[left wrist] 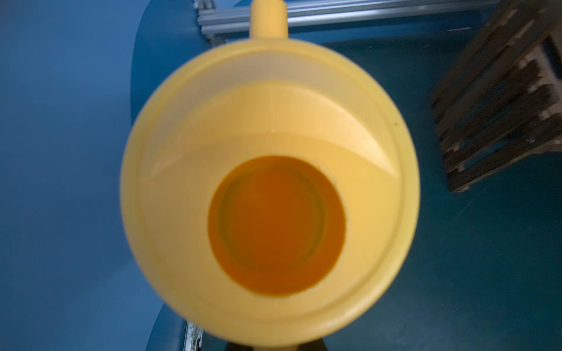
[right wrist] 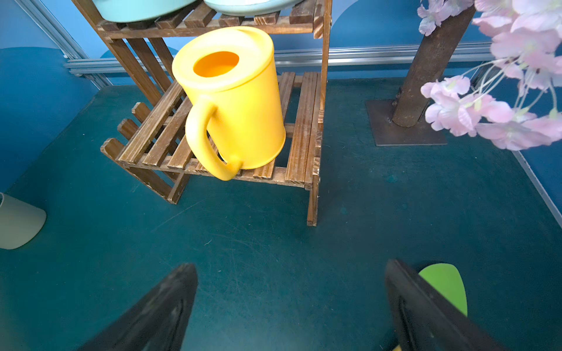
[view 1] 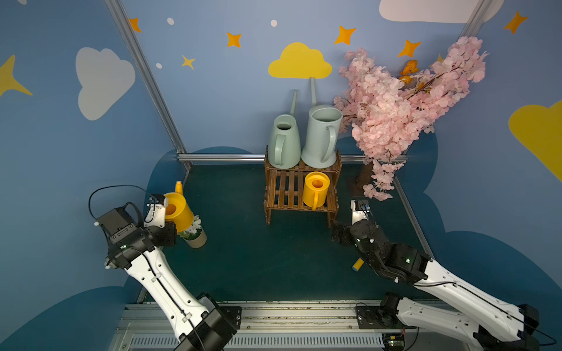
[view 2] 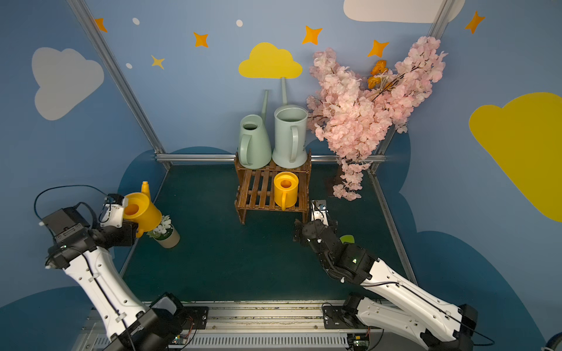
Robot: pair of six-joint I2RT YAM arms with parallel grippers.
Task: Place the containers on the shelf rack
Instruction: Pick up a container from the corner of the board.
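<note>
Yellow watering can point(view 1: 179, 212) is clamped by the left gripper point(view 1: 171, 230) above the flower pot point(view 1: 197, 240) — the right gripper point(right wrist: 290, 273) is seen spread wide and empty near the shelf rack point(view 1: 284, 191).

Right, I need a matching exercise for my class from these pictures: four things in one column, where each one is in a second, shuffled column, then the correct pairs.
Things
1. pale green watering can
2. yellow can in the left wrist view
3. yellow can in the right wrist view
4. flower pot

Places
a. lower shelf of the shelf rack
b. standing on the dark green mat
c. upper shelf of the rack
d. held by the left gripper

Pairs: 1-c, 2-d, 3-a, 4-b
</note>
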